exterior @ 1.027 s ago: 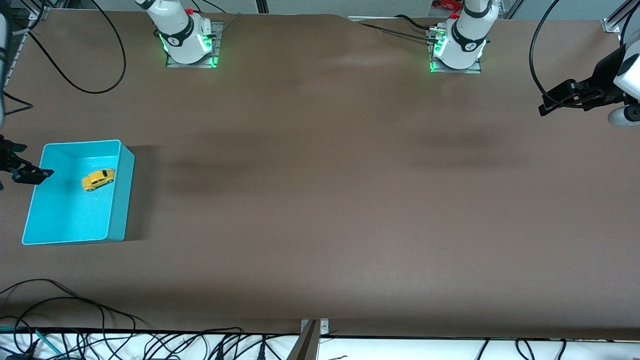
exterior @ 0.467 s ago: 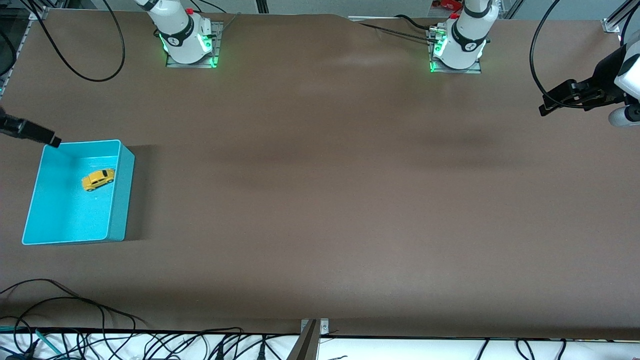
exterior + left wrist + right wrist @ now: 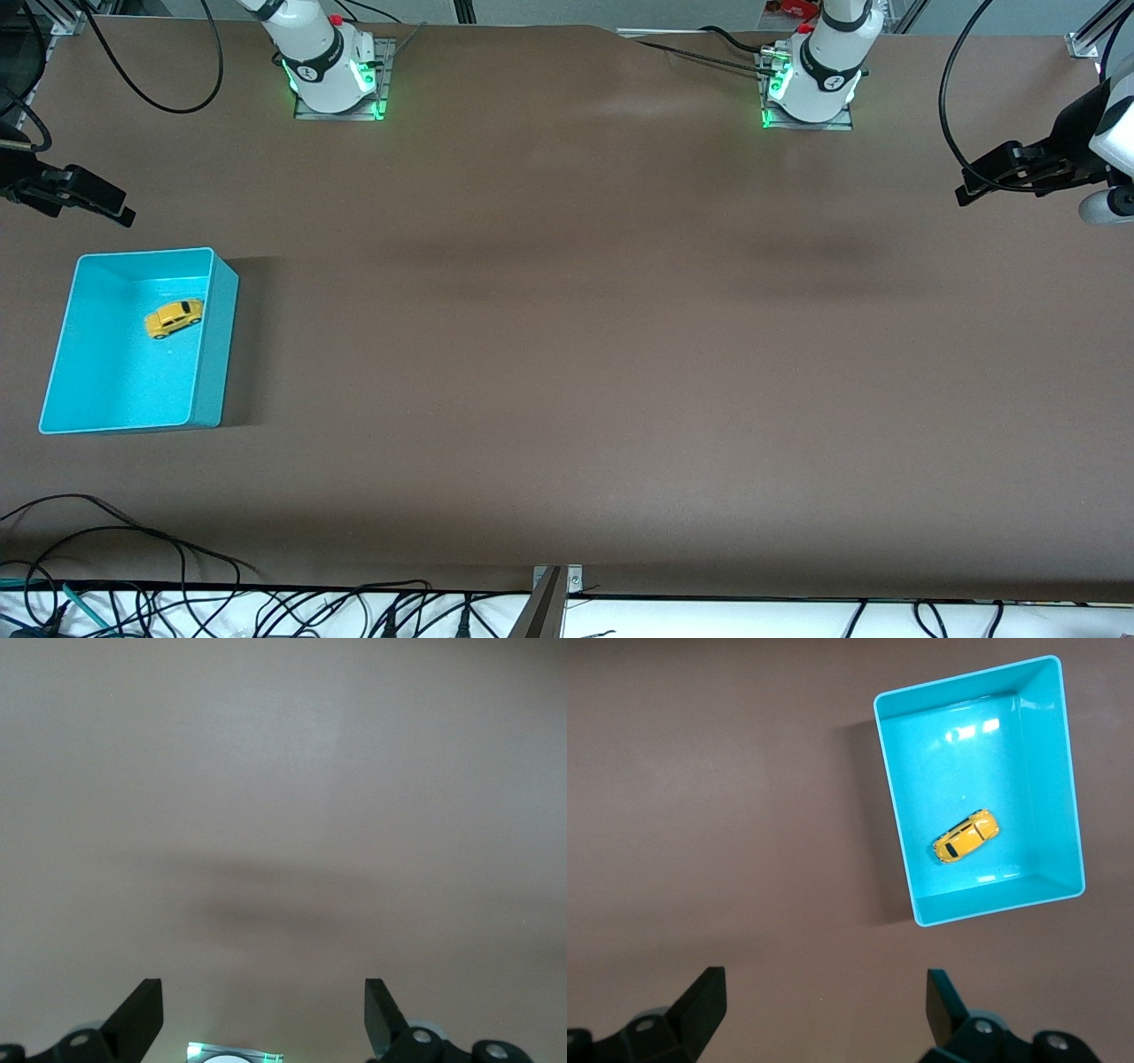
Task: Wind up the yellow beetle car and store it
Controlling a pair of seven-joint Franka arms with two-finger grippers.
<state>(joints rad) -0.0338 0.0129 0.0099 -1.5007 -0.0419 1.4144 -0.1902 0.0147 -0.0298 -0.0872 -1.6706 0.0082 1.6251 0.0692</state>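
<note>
Yellow beetle car (image 3: 174,318) sits inside your turquoise bin (image 3: 215,354), upright. Your right gripper (image 3: 106,206) hangs over bare tabletop (image 3: 567,354) beside the bin, jaws released, empty. Your left gripper (image 3: 979,182) waits at its end, jaws released.

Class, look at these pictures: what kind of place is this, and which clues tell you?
Probably a robotics lab bench: two arm bases bolted to a brown table, loose cables along its edge, and one car in a bin.
</note>
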